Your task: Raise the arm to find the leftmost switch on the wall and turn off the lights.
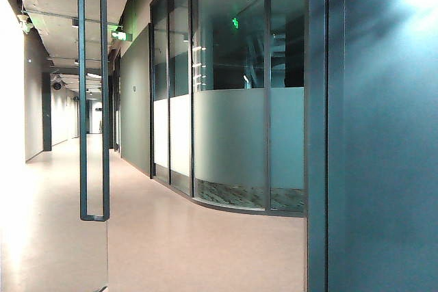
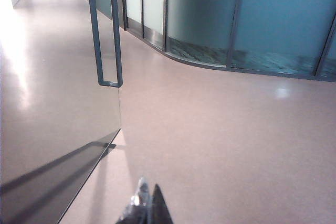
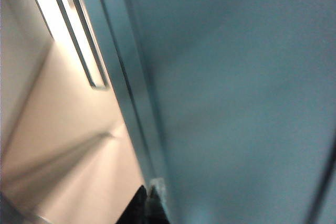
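No switch shows in any view; the leftmost switch is out of view. A teal wall (image 1: 383, 135) fills the right of the exterior view, and neither arm appears there. My left gripper (image 2: 148, 188) is shut with nothing in it, its tips together above the pink floor (image 2: 220, 129). My right gripper (image 3: 148, 187) is also shut and empty, its tips close to the teal wall (image 3: 236, 103) beside a metal frame edge (image 3: 128, 87). That view is blurred.
A glass door with a long dark handle (image 1: 94, 100) stands open on the left, also seen as the handle (image 2: 107, 30). A curved frosted glass partition (image 1: 233, 141) runs along the corridor. The corridor stretches away at the far left.
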Controlling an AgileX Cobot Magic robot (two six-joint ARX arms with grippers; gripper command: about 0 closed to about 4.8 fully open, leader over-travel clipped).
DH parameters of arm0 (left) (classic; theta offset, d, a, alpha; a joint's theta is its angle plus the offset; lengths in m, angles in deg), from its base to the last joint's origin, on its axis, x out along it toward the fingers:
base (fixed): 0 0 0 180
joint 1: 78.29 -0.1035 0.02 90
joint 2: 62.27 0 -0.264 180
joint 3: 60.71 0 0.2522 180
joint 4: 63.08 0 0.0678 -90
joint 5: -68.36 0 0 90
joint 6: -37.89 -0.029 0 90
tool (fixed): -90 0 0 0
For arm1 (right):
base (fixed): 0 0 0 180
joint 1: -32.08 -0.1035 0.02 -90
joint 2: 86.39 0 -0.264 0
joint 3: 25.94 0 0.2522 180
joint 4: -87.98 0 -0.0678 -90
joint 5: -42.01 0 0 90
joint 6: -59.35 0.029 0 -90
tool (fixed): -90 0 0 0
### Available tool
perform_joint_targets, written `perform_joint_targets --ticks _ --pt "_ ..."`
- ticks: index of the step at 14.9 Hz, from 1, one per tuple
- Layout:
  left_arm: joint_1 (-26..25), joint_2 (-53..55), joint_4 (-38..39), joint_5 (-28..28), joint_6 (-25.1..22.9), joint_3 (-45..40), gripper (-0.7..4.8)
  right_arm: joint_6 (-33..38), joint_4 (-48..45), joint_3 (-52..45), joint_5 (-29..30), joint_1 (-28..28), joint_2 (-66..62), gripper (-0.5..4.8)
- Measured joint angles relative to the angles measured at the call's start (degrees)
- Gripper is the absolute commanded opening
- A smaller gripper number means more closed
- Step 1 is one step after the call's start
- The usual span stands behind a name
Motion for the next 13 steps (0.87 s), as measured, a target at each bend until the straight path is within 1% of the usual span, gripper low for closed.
perform_joint_targets --ticks 1,2,3,5,6,8,10,11,13 --pt "0.0 0.0 0.0 0.0 0.0 0.0 -0.05 -3.5 0.4 -1.3 -0.9 0.3 0.8 -0.01" --pt "0.0 0.0 0.0 0.0 0.0 0.0 -0.05 -6.3 1.0 -4.4 -2.2 2.1 2.9 -0.01" --pt "0.0 0.0 0.0 0.0 0.0 0.0 -0.05 -7.1 0.6 -8.2 -3.2 4.9 5.2 -0.01" --pt "0.0 0.0 0.0 0.0 0.0 0.0 -0.05 -7.3 -4.7 -17.8 -3.7 10.6 10.1 -0.01" --pt "0.0 0.0 0.0 0.0 0.0 0.0 -0.05 -7.3 -7.8 -22.1 -3.4 11.8 11.9 -0.01" --pt "0.0 0.0 0.0 0.0 0.0 0.0 -0.05 -7.1 -14.3 -31.0 -3.2 11.3 15.4 -0.01" --pt "0.0 0.0 0.0 0.0 0.0 0.0 -0.05 -2.7 -21.5 -39.6 -2.3 11.2 19.6 -0.01" --pt "0.0 0.0 0.0 0.0 0.0 0.0 -0.05 -0.4 -23.0 -42.4 -1.9 11.2 21.8 -0.01" --pt "0.0 0.0 0.0 0.0 0.0 0.0 -0.05 1.2 -24.6 -44.5 -1.9 10.7 24.9 -0.01"
